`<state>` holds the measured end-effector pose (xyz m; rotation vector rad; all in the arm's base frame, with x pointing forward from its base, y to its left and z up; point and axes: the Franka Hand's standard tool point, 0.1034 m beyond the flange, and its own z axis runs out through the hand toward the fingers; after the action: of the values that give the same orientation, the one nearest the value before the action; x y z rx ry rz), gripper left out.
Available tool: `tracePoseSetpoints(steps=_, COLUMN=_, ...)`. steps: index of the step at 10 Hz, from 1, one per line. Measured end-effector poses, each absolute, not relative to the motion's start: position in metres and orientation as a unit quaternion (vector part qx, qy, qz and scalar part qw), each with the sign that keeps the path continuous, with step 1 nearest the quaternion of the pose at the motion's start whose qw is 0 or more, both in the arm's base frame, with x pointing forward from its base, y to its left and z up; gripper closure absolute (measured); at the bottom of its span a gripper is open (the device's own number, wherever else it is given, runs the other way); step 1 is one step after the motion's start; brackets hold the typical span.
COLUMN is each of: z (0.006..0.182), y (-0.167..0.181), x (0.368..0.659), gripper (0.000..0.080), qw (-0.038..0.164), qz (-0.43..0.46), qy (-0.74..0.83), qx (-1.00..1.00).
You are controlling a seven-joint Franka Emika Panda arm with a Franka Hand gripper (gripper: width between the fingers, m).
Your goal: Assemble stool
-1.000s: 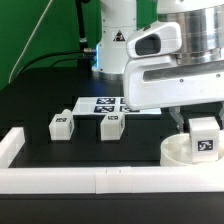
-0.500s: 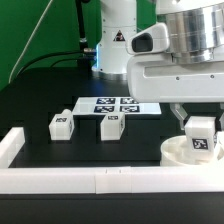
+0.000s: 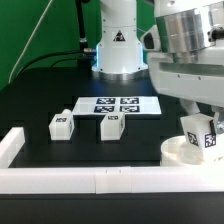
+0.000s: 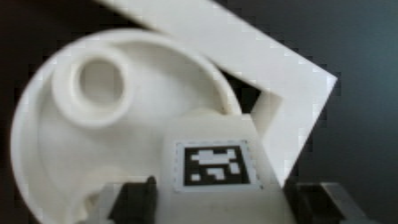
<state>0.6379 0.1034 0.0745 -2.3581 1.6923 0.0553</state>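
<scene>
The white round seat disc [image 3: 181, 153] lies at the exterior view's right, by the front rail. My gripper [image 3: 199, 120] is shut on one tagged white leg [image 3: 201, 134] and holds it upright on the seat. In the wrist view the leg [image 4: 217, 165] sits between my two dark fingers [image 4: 128, 201], over the seat disc [image 4: 80, 140], next to a round hole [image 4: 98, 80] in the disc. Two more tagged legs, one [image 3: 62, 125] and the other [image 3: 110, 125], lie loose on the black table at centre left.
The marker board [image 3: 118, 104] lies flat behind the loose legs. A long white rail [image 3: 100, 179] borders the table's front and turns up at the left corner [image 3: 12, 145]. The robot base [image 3: 117, 45] stands at the back.
My gripper has turned and shifted toward the exterior view's right with the leg in it. The leg's tag now faces more to the left. The loose legs have not moved.
</scene>
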Motion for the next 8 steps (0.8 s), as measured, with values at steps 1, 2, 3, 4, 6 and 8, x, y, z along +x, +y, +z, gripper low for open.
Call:
tracePoseSetpoints(steps=1, z=0.0739, y=0.1046, x=0.6371, gripper=0.0462, qw=0.134, qz=0.023, qy=0.629, qx=-0.765)
tracePoseSetpoints(steps=2, z=0.0739, y=0.1078, x=0.637, gripper=0.0462, qw=0.142, qz=0.028, qy=0.655, qx=-0.742)
tracePoseSetpoints(steps=3, z=0.0749, y=0.1121, x=0.6374, gripper=0.0462, qw=0.148, qz=0.043, qy=0.701, qx=-0.697)
tracePoseSetpoints(steps=4, z=0.0748, y=0.1127, x=0.6373, gripper=0.0462, qw=0.15, qz=0.048, qy=0.717, qx=-0.679)
tracePoseSetpoints(steps=6, z=0.0743, y=0.1135, x=0.6368, gripper=0.0451, qw=0.15, qz=0.048, qy=0.712, qx=-0.684)
tracePoseSetpoints(steps=8, z=0.0743, y=0.114, x=0.6366, gripper=0.0176, qw=0.151, qz=0.044, qy=0.688, qx=-0.708)
